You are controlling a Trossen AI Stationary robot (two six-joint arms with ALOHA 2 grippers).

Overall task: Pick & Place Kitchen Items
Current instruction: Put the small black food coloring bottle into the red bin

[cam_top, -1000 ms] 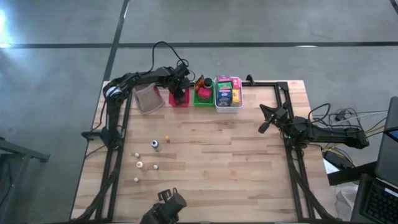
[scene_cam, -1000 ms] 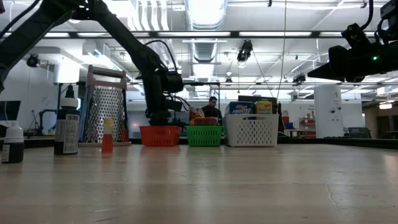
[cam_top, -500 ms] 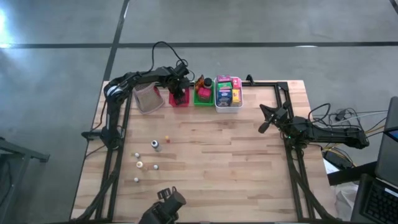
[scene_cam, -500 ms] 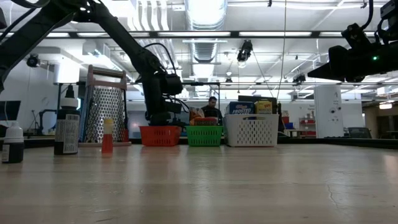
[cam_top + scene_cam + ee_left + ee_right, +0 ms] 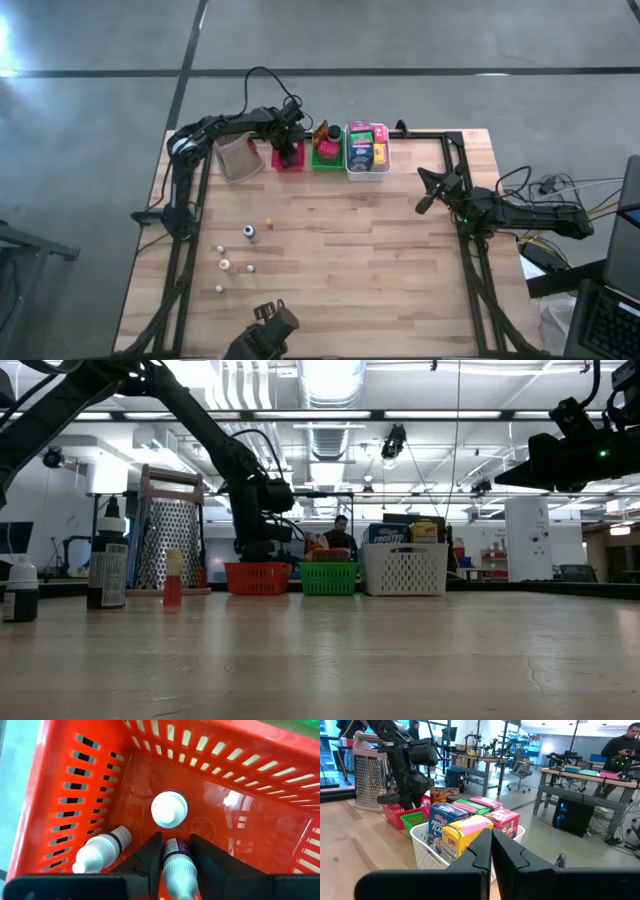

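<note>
A small pale bottle [image 5: 175, 865] is pinched between the fingers of the left gripper [image 5: 172, 857], low inside the red basket [image 5: 60, 795] at upper centre of the high view. If released tilted, it could knock the upright bottle [image 5: 169, 809] or the lying one [image 5: 100, 851]. The right gripper [image 5: 491, 845] hangs at the right with its fingers pressed together; boxes [image 5: 465, 832] fill the white basket [image 5: 427, 850].

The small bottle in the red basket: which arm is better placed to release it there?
The left. Its claw is inside the red basket, holding the small bottle. The right claw hangs far away.
</note>
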